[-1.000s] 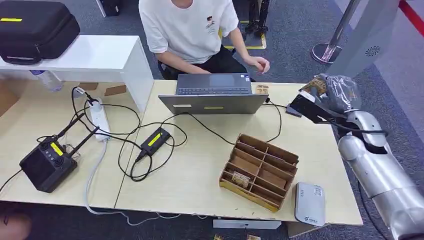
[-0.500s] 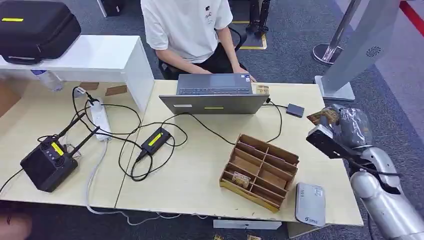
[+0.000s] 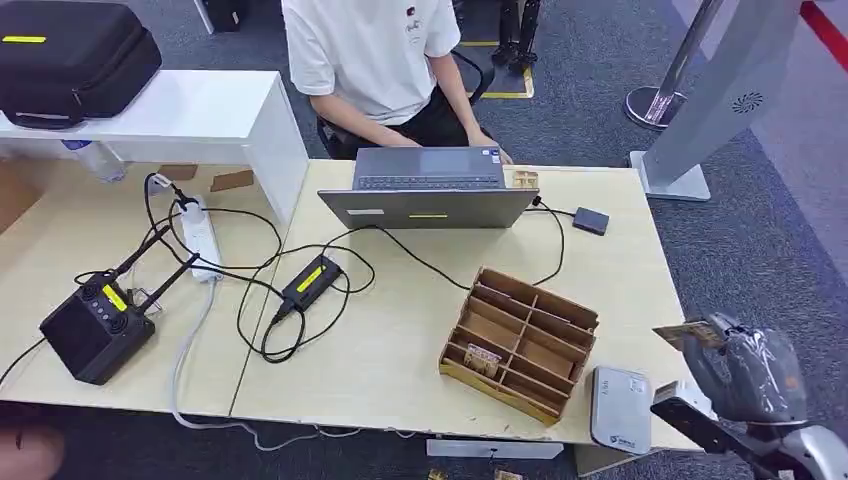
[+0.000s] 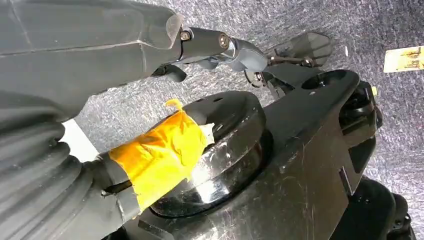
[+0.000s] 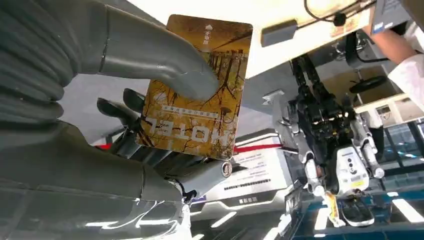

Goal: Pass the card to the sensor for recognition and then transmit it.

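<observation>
My right hand [image 3: 745, 375] is off the table's right front corner, over the grey carpet. It pinches a brown hotel card [image 3: 690, 335] between thumb and fingers. In the right wrist view the card [image 5: 200, 85] shows a tree picture and the word HOTEL, with the thumb [image 5: 155, 60] pressed across its face. A flat grey card reader [image 3: 620, 407] lies on the table's front right corner, just left of the hand and apart from the card. My left hand [image 4: 100, 45] hangs beside my body with its fingers stretched out, holding nothing.
A wooden divided box [image 3: 520, 340] with a card [image 3: 482, 357] in one compartment stands beside the reader. A person [image 3: 375, 60] sits behind a laptop [image 3: 428, 187]. A small dark box [image 3: 590, 220] lies at the back right. Cables, a power strip [image 3: 203, 235] and a black device [image 3: 92, 330] occupy the left.
My right hand has carried the card from above the table's back right corner, toward the front and down, to beside the front right corner. The person's hand has gone back to the laptop.
</observation>
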